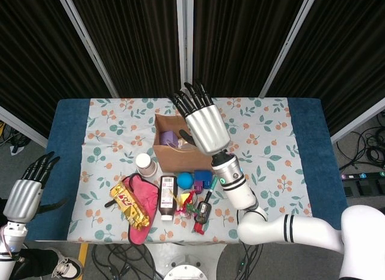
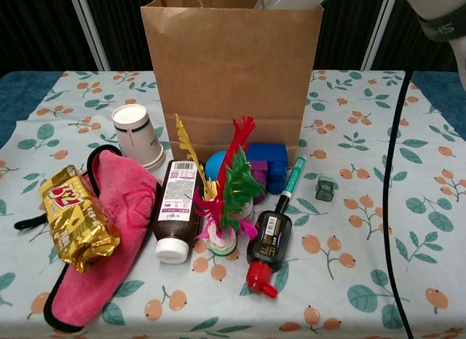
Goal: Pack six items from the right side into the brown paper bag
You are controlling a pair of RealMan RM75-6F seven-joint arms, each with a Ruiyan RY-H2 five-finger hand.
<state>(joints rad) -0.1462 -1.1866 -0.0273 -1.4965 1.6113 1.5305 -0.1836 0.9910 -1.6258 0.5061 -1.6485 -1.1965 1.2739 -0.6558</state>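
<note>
Desk (image 1: 274, 133) with a floral cloth, seen from above and from chest height. A brown paper bag (image 2: 231, 73) stands upright near the middle, its mouth open upward. The right hand (image 1: 203, 122) hovers over the bag's mouth with its fingers (image 1: 191, 98) spread apart and holding nothing. A purple block (image 1: 168, 138) lies inside the bag, just beside that hand. The left hand (image 1: 26, 193) hangs well apart off the desk's left edge, fingers straight and close together, empty. In front of the bag lie a white paper cup (image 2: 137, 135), a pink cloth (image 2: 109, 226), a gold snack packet (image 2: 76, 216), a brown bottle (image 2: 177, 217), a feather shuttlecock (image 2: 224, 198), a blue ball (image 2: 216, 164), a blue block (image 2: 266, 162), a green marker (image 2: 293, 180), a black red-capped bottle (image 2: 267, 247) and a small dark clip (image 2: 326, 186). The step appears to be a release into the bag. The next move likely calls for lifting the right hand clear and reaching for another item, perhaps the clip or marker.
</note>
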